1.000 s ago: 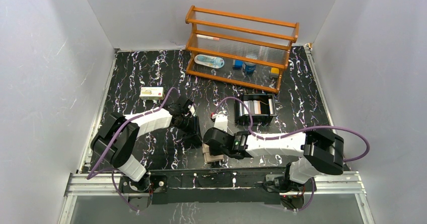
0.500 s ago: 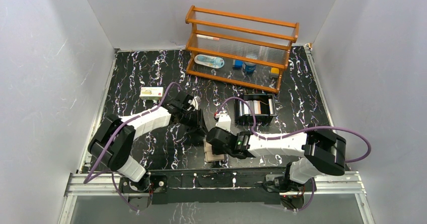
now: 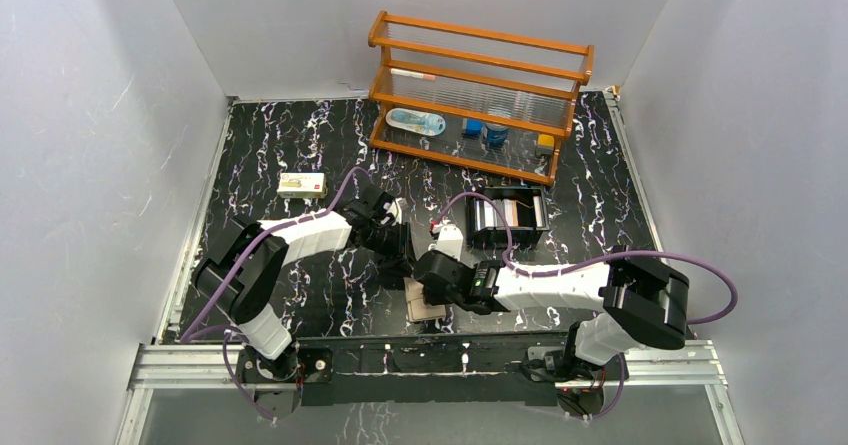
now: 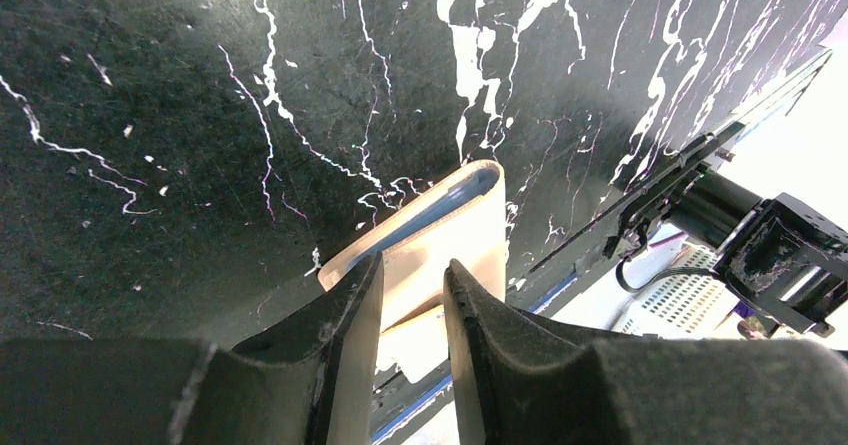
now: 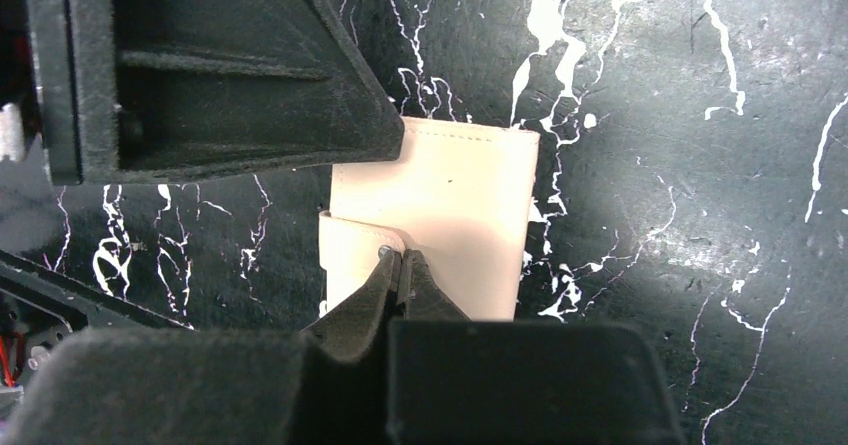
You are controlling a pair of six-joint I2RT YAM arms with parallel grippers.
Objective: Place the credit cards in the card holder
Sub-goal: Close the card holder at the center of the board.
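Observation:
The tan card holder point(image 3: 424, 307) lies folded on the black table near the front edge. Along its fold, in the left wrist view, runs the open gap of the card holder point(image 4: 455, 240), showing its blue inside. My left gripper point(image 4: 412, 267) hovers just behind the holder with its jaws a little apart and nothing between them. My right gripper point(image 5: 400, 256) is shut, and its tips rest on the small flap with a snap on the card holder point(image 5: 470, 220). From above, the left gripper point(image 3: 400, 249) and the right gripper point(image 3: 430, 287) are close together.
A wooden rack point(image 3: 478, 95) with small items stands at the back. Right of the grippers is a black box point(image 3: 510, 217), and a small white packet point(image 3: 301, 184) lies at the left. The metal rail point(image 3: 420, 357) marks the near edge, just in front of the holder.
My left arm has swung right and forward, bringing its gripper up to the card holder. The right gripper stays shut on the holder, shifted slightly right.

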